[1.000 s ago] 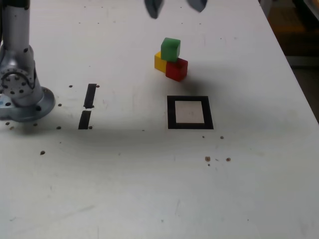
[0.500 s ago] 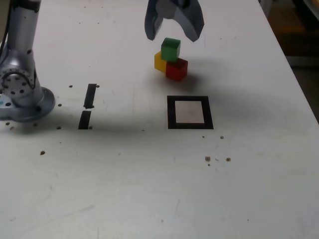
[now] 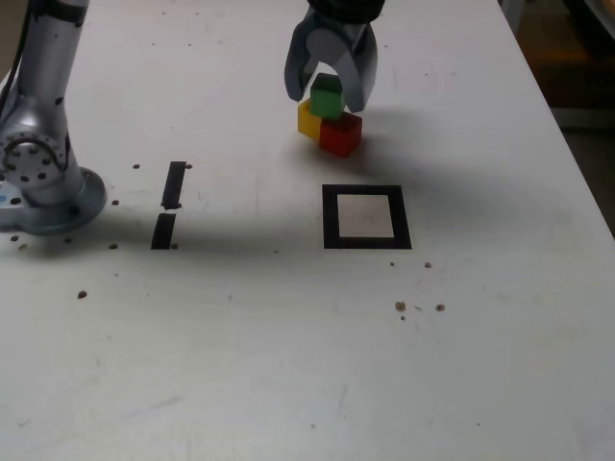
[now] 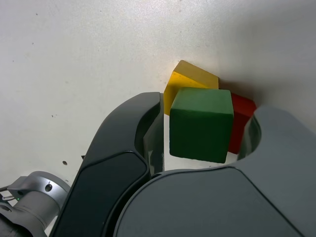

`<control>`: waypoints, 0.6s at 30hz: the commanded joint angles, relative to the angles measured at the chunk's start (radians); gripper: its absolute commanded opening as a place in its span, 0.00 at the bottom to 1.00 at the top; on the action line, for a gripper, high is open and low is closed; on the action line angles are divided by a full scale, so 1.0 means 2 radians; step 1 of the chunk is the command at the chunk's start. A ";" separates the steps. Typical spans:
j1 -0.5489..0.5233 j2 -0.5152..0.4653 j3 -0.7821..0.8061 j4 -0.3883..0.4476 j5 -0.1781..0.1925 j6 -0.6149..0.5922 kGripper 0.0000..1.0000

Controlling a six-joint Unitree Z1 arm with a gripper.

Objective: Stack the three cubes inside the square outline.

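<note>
Right now we see the tool [image 3: 331, 91] lowered around the green cube [image 3: 327, 97], its two grey fingers [image 3: 299, 69] spread on either side of that block. In the wrist view the green cube [image 4: 201, 124] sits between the fingers [image 4: 129, 143] with a thin gap showing at the one side; the other side is too hidden for us to tell whether it touches. So the tool is partly open, straddling the cube, and we cannot say that it has a firm hold on it.

Counting the cubes, we find three: one green, one yellow, one red. The green cube rests on top of the other two. The yellow cube [image 3: 307, 119] lies at about 8 o'clock from the green one in the exterior view, and the red cube [image 3: 340, 133] at about 5 o'clock from it, touching the yellow one. In the wrist view the yellow cube [image 4: 190, 80] and the red cube [image 4: 241, 118] peek out from behind the green one.

We count one square outline [image 3: 366, 217], a black frame with a white centre, lying on the white counter [image 3: 288, 365] at roughly 5 o'clock from the cube cluster and clear of it. None of the cubes sits within it.

Two short black tape strips [image 3: 169, 204] lie end to end at about 9 o'clock from the outline, well apart from it. One arm base [image 3: 43, 178] stands at the exterior view's left edge. Several small dark specks dot the counter.
</note>
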 commanded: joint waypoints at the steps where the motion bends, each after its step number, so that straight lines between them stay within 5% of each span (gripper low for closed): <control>1: 0.001 0.002 -0.001 -0.001 0.001 0.000 0.51; 12: 0.002 -0.010 -0.013 0.014 0.004 -0.014 0.26; 18: -0.032 -0.016 -0.095 0.072 0.004 -0.030 0.23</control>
